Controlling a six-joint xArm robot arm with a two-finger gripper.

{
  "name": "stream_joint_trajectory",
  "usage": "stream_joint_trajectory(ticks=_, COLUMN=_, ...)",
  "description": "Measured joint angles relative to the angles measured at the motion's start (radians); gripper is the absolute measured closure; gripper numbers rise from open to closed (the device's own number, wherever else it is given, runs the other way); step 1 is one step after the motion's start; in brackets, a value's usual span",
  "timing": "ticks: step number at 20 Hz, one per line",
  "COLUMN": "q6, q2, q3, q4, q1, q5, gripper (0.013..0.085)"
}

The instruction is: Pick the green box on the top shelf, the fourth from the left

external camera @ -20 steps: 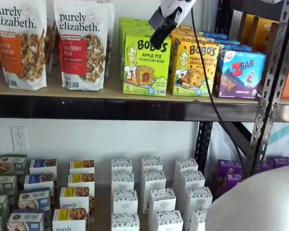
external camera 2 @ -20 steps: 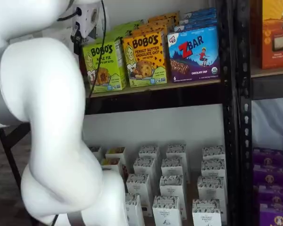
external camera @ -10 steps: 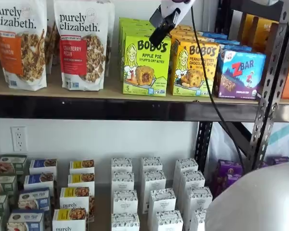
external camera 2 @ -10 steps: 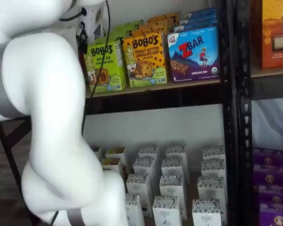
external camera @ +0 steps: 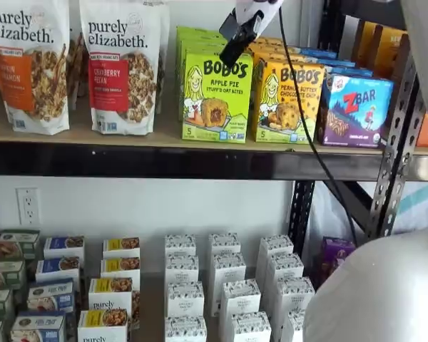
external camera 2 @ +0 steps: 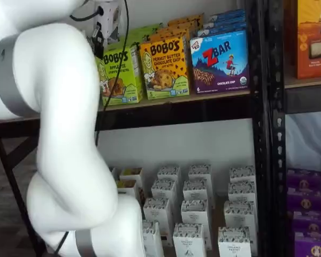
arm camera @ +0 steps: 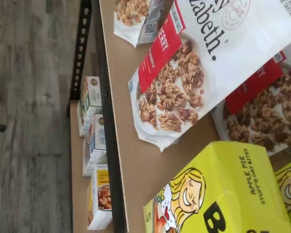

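Claw above the green box on the top shelf.
The claw (external camera: 235,43) hangs open over the green box (external camera: 215,96), which stands at the front edge of the top shelf (external camera: 164,135).

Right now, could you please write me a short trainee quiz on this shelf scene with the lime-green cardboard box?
1. True or false: the black-fingered gripper has closed on the lime-green Bobo's Apple Pie box.
2. Which box stands directly beside the lime-green box on the tan wooden top shelf, away from the white Purely Elizabeth granola bags? A) the blue ZBar box B) the yellow-orange Bobo's peanut butter chocolate chip box C) a purple box
3. Fill in: the gripper hangs in front of the lime-green box's ____ edge.

Key: 1 false, it holds nothing; 2 B; 3 upper.
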Motion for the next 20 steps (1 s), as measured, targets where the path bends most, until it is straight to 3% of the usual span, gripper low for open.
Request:
stream_joint_trajectory(ticks=8, q6=-0.005, q2=0.072, q3=-0.094, q4=-0.012, q1=-0.013, q5=0.090, gripper=0.0130)
stream_joint_trajectory(ticks=20, q6=-0.013, q2=0.123, q3=-0.145, q4=-0.018, q1=-0.020, q5=0.120, gripper=0.0130)
